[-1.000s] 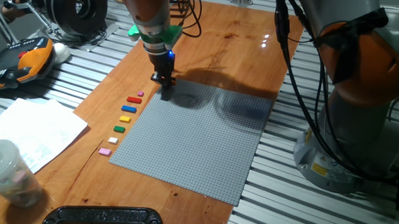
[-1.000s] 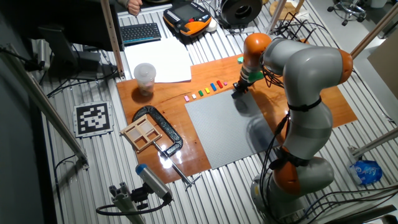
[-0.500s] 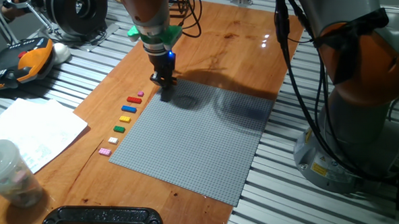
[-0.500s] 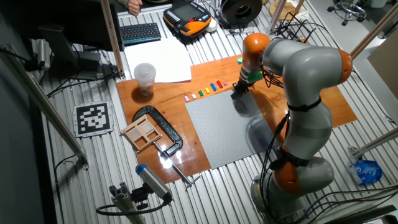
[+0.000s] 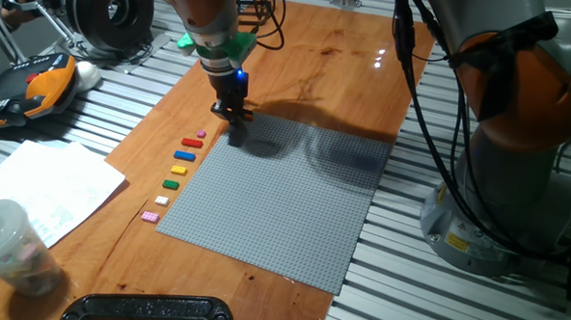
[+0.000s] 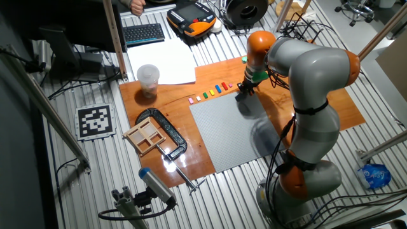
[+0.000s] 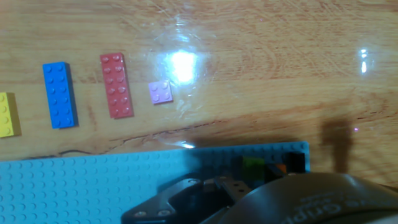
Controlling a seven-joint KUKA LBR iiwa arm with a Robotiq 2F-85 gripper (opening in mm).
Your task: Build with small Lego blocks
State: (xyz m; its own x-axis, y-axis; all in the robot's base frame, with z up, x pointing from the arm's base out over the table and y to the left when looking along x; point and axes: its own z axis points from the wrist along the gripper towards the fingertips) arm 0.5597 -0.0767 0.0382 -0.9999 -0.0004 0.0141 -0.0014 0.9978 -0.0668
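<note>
My gripper [image 5: 235, 133] stands upright at the far left corner of the grey baseplate [image 5: 277, 194], its fingertips partly open just above the plate. It also shows in the other fixed view [image 6: 243, 93]. Small Lego blocks lie in a row on the wood beside the plate: pink [image 5: 199, 135], red [image 5: 192, 143], blue [image 5: 186, 155], yellow [image 5: 179, 169], green [image 5: 171, 183], white [image 5: 162, 200] and pink [image 5: 150, 216]. The hand view shows the blue [image 7: 60, 94], red [image 7: 117, 85] and pink [image 7: 161, 92] blocks. Green [image 7: 252, 163], orange [image 7: 277, 167] and black [image 7: 296, 162] blocks sit at the plate's corner. My fingertips are hidden there.
A plastic cup [image 5: 14, 244] and sheets of paper [image 5: 40, 185] lie at the left. A black clamp [image 5: 143, 316] sits at the front edge of the wooden board. An orange-black pendant [image 5: 26, 84] is at the far left. The robot's base [image 5: 501, 122] stands at the right.
The gripper has shifted slightly up and to the left at the plate's corner. The row of blocks has not moved.
</note>
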